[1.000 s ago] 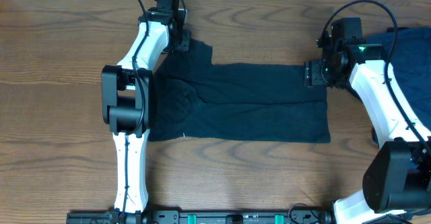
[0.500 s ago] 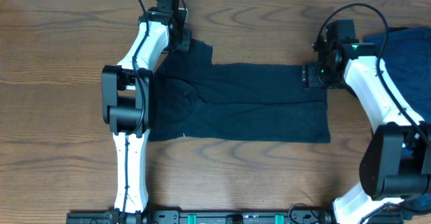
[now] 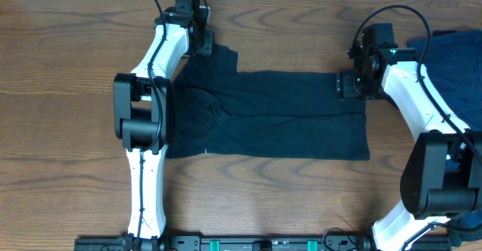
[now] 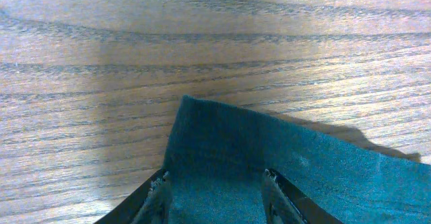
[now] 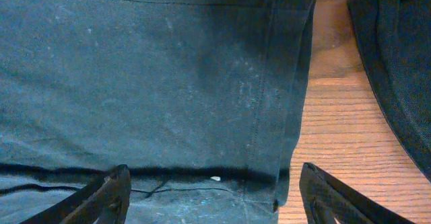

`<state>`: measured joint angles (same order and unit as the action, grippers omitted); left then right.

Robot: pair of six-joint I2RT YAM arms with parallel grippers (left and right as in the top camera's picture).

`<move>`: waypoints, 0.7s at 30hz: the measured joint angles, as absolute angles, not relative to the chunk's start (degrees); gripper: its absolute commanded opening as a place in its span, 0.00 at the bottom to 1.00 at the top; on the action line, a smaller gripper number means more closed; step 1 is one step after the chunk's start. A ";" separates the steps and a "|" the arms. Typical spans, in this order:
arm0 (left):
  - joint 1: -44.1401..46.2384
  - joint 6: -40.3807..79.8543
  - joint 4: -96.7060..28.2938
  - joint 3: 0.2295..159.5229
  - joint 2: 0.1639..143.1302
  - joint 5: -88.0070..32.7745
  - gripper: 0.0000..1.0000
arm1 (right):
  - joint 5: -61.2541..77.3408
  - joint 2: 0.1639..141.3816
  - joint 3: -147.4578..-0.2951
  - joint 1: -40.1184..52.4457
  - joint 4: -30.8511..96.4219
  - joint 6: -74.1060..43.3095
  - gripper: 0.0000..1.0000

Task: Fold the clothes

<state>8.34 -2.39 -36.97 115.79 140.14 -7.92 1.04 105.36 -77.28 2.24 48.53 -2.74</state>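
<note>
The clothes being handled are one dark T-shirt [image 3: 279, 115] lying flat on the wooden table, its body stretched to the right and a sleeve corner at the far left. My left gripper [image 3: 205, 46] hovers over that sleeve corner [image 4: 269, 150]. In the left wrist view its jaws [image 4: 215, 194] stand apart with flat fabric between them, so it is open. My right gripper [image 3: 345, 85] is at the shirt's far right corner. In the right wrist view it [image 5: 215, 197] is open wide, straddling the hemmed edge [image 5: 148, 69].
Another dark blue garment [image 3: 456, 55] lies heaped at the table's right edge, behind the right arm, and shows at the right of the right wrist view [image 5: 397, 69]. Bare wood [image 3: 68, 78] surrounds the shirt. The arm bases stand along the front edge.
The right gripper has lowered slightly, over the shirt's right corner. The left arm and the shirt look unchanged.
</note>
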 measured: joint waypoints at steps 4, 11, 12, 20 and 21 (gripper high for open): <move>8.34 -2.39 -36.42 115.79 140.14 -6.96 0.46 | 1.04 105.36 -77.28 2.24 48.56 -2.74 0.79; 8.34 -2.39 -35.75 115.79 140.16 -6.00 0.45 | 1.04 105.36 -77.28 2.24 48.53 -2.74 0.79; 8.34 -2.39 -35.75 115.79 140.16 -6.00 0.45 | 1.04 105.36 -77.28 2.24 48.53 -2.74 0.79; 8.36 -2.39 -36.51 115.79 140.27 -5.98 0.44 | 1.04 105.36 -77.28 2.24 48.51 -2.74 0.80; 8.36 -2.39 -37.15 115.77 140.29 -5.98 0.44 | 1.04 105.36 -77.28 2.24 48.45 -2.72 0.80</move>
<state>8.36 -2.39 -37.15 115.77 140.29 -5.98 1.04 105.36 -77.28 2.24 48.45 -2.72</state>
